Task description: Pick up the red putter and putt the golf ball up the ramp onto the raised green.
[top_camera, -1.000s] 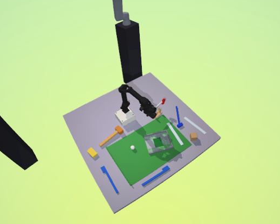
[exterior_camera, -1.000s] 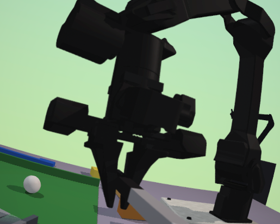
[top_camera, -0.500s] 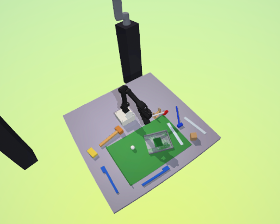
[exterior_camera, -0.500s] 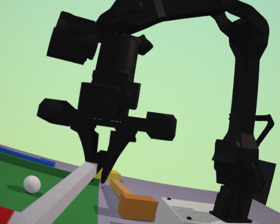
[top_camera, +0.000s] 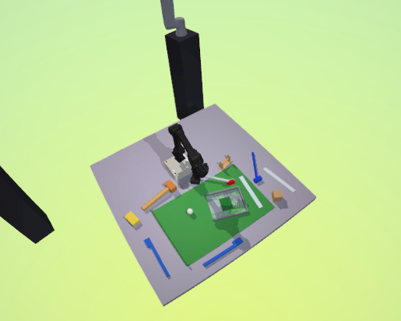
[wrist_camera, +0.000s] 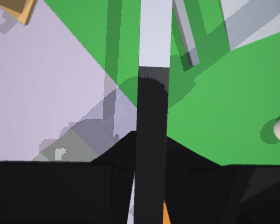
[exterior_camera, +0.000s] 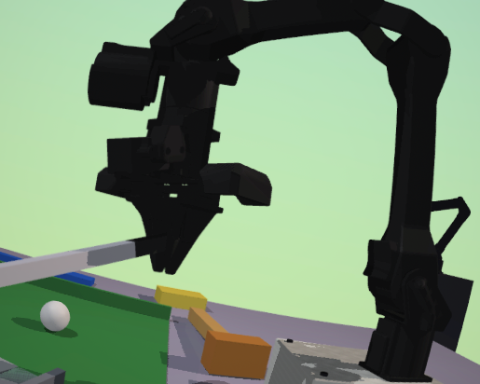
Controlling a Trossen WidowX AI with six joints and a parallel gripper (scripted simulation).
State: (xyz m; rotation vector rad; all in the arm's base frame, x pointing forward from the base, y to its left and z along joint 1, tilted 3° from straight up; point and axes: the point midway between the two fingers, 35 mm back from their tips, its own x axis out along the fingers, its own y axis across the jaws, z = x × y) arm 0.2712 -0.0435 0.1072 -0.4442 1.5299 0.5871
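My gripper (top_camera: 196,180) (exterior_camera: 165,264) (wrist_camera: 144,137) is shut on the dark grip of the putter (top_camera: 218,179) (exterior_camera: 39,267) (wrist_camera: 155,35). The putter is held off the table; its white shaft slants away from the fingers to a red head, over the mat's edge nearest the arm. The head is out of frame in the exterior view and the wrist view. The white golf ball (top_camera: 190,211) (exterior_camera: 55,316) rests on the green mat (top_camera: 173,231) (exterior_camera: 100,347) (wrist_camera: 215,110). The raised green (top_camera: 226,202) is a dark green square inside the grey-railed ramp structure.
A wooden stand (top_camera: 220,166) is beside the mat. An orange mallet (top_camera: 170,186) (exterior_camera: 235,353) lies near the arm's base, with a yellow block (top_camera: 131,219) (exterior_camera: 181,297) beyond. Blue clubs, white strips (top_camera: 251,192) (top_camera: 279,179) and a tan cube (top_camera: 276,195) lie around.
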